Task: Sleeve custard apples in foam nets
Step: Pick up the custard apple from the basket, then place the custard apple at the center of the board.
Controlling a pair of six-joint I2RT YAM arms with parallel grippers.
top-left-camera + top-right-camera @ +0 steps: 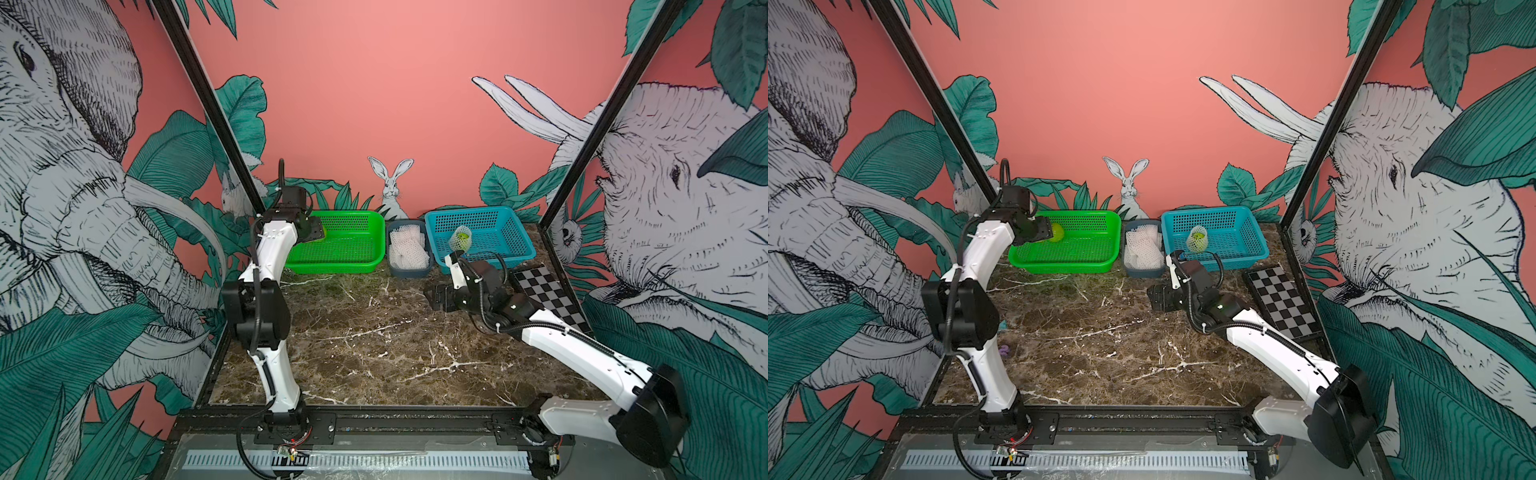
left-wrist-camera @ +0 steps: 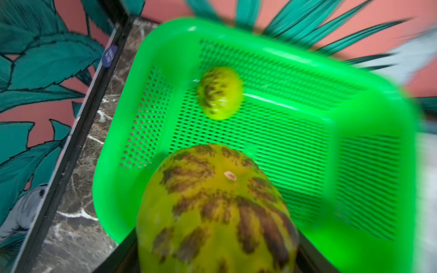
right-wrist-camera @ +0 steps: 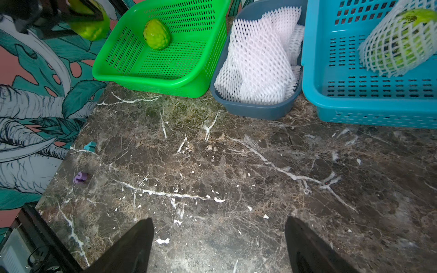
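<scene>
My left gripper (image 2: 217,256) is shut on a custard apple (image 2: 212,208), yellow-green with dark patches, and holds it above the near-left part of the green basket (image 2: 260,47). The wrist picture is smeared. A second custard apple (image 2: 220,92) lies loose by the basket's far wall and peeks out past the left gripper (image 1: 1042,230) in a top view. A third custard apple (image 3: 402,40) sits inside a white foam net in the blue basket (image 3: 366,118). Spare foam nets (image 3: 257,66) fill the grey tub between the baskets. My right gripper (image 3: 218,236) hangs open over bare marble.
The green basket (image 1: 332,268), grey tub (image 1: 409,272) and blue basket (image 1: 490,266) stand in a row along the back wall. A checkerboard (image 1: 548,299) lies at the right edge. A small purple piece (image 3: 80,177) sits near the table's left edge. Printed walls close in both sides.
</scene>
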